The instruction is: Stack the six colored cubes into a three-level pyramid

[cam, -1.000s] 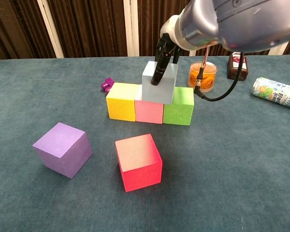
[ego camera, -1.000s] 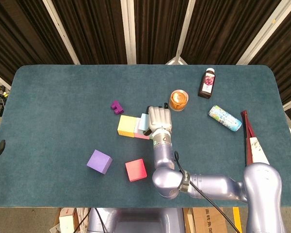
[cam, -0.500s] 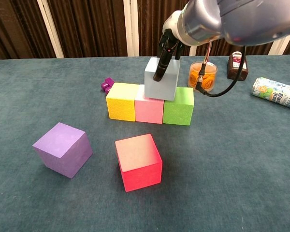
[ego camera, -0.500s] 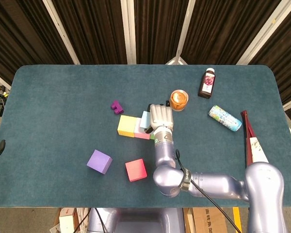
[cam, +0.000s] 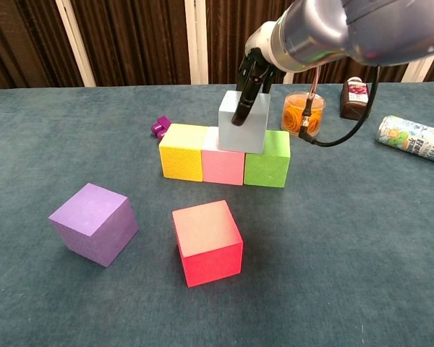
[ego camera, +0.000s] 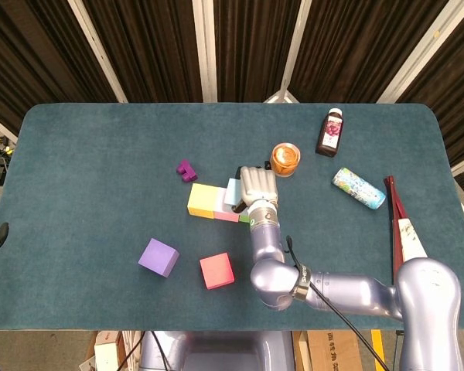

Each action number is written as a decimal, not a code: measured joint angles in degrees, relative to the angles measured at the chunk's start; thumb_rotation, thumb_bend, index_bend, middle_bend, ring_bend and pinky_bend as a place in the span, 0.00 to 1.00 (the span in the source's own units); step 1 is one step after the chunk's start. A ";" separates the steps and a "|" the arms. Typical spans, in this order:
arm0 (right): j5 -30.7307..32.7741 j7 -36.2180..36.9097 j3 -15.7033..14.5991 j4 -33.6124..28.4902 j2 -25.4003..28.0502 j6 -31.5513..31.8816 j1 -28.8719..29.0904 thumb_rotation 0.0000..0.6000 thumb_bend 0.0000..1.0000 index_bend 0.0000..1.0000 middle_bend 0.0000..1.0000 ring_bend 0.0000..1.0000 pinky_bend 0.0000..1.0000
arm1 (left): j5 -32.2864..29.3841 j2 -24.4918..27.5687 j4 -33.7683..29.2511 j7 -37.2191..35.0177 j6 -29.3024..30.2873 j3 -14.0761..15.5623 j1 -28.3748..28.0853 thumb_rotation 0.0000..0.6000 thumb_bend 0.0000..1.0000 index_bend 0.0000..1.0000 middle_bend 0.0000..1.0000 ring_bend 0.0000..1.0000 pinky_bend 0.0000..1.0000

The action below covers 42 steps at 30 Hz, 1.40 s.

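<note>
Right hand [cam: 249, 83] grips blue cube [cam: 240, 131] on the pink [cam: 223, 166]/green [cam: 266, 168] seam, mid-tabletop. Looks light, rigid, smooth-faced: pinch opposite faces. Left hand barely in view.

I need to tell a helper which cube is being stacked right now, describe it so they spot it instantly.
Find the row of three cubes mid-table. The pale blue cube sits on top, over the pink-green seam, gripped by the right hand. It is the only raised cube.
</note>
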 measured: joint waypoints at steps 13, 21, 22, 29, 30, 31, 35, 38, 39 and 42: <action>0.21 0.86 -0.96 0.39 0.37 -0.37 0.71 1.00 0.20 0.37 0.43 0.25 0.00 | 0.00 0.01 0.02 -0.18 0.05 -0.08 0.02 1.00 0.33 0.07 0.02 0.00 0.00; 0.78 0.99 -1.15 0.46 0.81 -0.50 1.04 1.00 0.20 0.37 0.43 0.25 0.00 | -0.01 -0.07 0.01 -0.12 0.13 -0.12 0.04 1.00 0.33 0.07 0.02 0.00 0.00; 0.82 1.01 -1.16 0.54 0.96 -0.53 1.07 1.00 0.20 0.37 0.43 0.25 0.00 | 0.01 -0.08 0.01 -0.09 0.19 -0.12 0.05 1.00 0.33 0.07 0.02 0.00 0.00; 1.03 1.36 -1.33 0.18 1.54 -0.49 1.24 1.00 0.20 0.37 0.43 0.25 0.00 | 0.05 -0.21 0.11 0.10 0.14 -0.08 -0.01 1.00 0.33 0.07 0.02 0.00 0.00; 1.11 1.38 -1.40 0.15 1.60 -0.50 1.25 1.00 0.20 0.37 0.43 0.25 0.00 | 0.10 -0.22 0.10 0.12 0.14 -0.05 -0.01 1.00 0.33 0.07 0.02 0.00 0.00; 1.21 1.42 -1.48 0.11 1.67 -0.53 1.25 1.00 0.20 0.37 0.43 0.25 0.00 | 0.12 -0.23 0.09 0.13 0.16 -0.04 0.00 1.00 0.33 0.07 0.02 0.00 0.00; 1.48 1.73 -1.64 0.07 1.80 -0.80 1.18 1.00 0.20 0.37 0.43 0.25 0.00 | 0.08 -0.22 0.08 0.12 0.22 -0.08 0.04 1.00 0.33 0.07 0.02 0.00 0.00; 1.61 2.04 -1.79 0.15 1.84 -1.07 1.14 1.00 0.20 0.37 0.43 0.25 0.00 | 0.09 -0.26 0.10 0.20 0.23 -0.07 0.03 1.00 0.33 0.07 0.02 0.00 0.00; 1.62 2.07 -1.85 0.19 1.84 -1.12 1.15 1.00 0.20 0.37 0.43 0.25 0.00 | 0.10 -0.27 0.11 0.23 0.20 -0.06 0.02 1.00 0.33 0.07 0.02 0.00 0.00; 1.60 2.24 -2.00 0.28 1.81 -1.27 1.22 1.00 0.20 0.37 0.43 0.25 0.00 | 0.08 -0.31 0.14 0.31 0.13 -0.05 -0.02 1.00 0.33 0.07 0.02 0.00 0.00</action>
